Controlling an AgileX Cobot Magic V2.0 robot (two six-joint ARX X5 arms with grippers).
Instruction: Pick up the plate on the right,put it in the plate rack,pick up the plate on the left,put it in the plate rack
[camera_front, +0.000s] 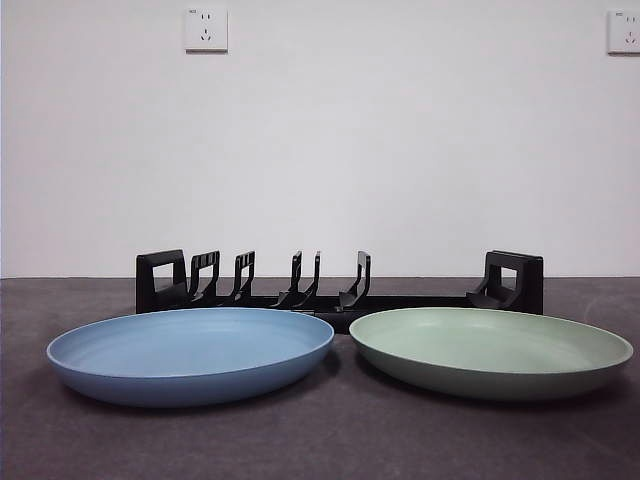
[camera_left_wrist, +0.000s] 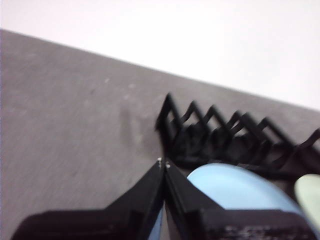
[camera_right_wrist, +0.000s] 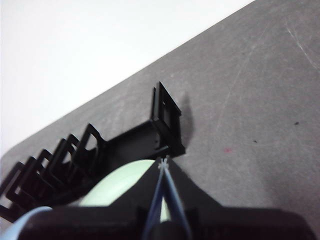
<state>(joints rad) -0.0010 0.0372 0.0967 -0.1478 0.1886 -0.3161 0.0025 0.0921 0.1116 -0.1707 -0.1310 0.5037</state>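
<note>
Two round plates lie flat on the dark grey table (camera_front: 320, 440): a blue plastic plate (camera_front: 190, 355) left, a pale green plate (camera_front: 490, 350) right, the long black slotted plate rack (camera_front: 340, 290) empty just behind them. Both my left gripper (camera_left_wrist: 163, 162) and right gripper (camera_right_wrist: 163, 162) hang above with jaws pressed together, holding nothing.

We see our left gripper (camera_left_wrist: 164, 162) as two matte black jaws, each a flat wedge that tapers from a broad blocky base to a thin tip with a small pale speck on it. Our right gripper (camera_right_wrist: 163, 162) has the same black wedge shape, with thin blue-tinted inner edges along the seam between its jaws.
</note>
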